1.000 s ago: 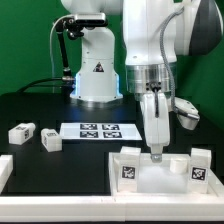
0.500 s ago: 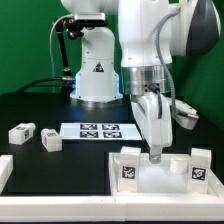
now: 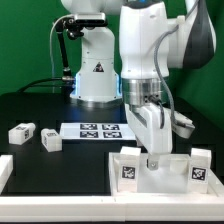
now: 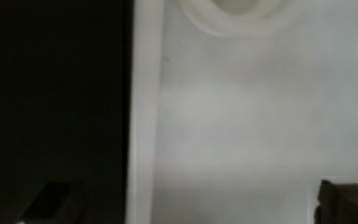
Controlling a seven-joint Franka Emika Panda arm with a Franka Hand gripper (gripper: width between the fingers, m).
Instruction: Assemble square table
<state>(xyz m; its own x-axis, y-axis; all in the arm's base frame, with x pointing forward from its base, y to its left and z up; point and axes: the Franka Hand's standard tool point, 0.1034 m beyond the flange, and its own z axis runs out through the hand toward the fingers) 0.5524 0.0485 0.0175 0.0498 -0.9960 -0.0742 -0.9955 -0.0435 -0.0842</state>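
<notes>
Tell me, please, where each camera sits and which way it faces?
Exterior view: off the arm, looking across the black table at the robot base, marker board, two loose legs and the slab; the arm and gripper show.
Wrist view: on the wrist, looking down along the gripper onto the slab; only two dark fingertips show.
Shared: slab, black table, gripper.

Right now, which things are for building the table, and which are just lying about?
For the job:
white plastic square slab
two loose short white tagged legs
two more legs standing on the slab
the open claw

Just there:
thin flat white marker board
white domed robot base
</notes>
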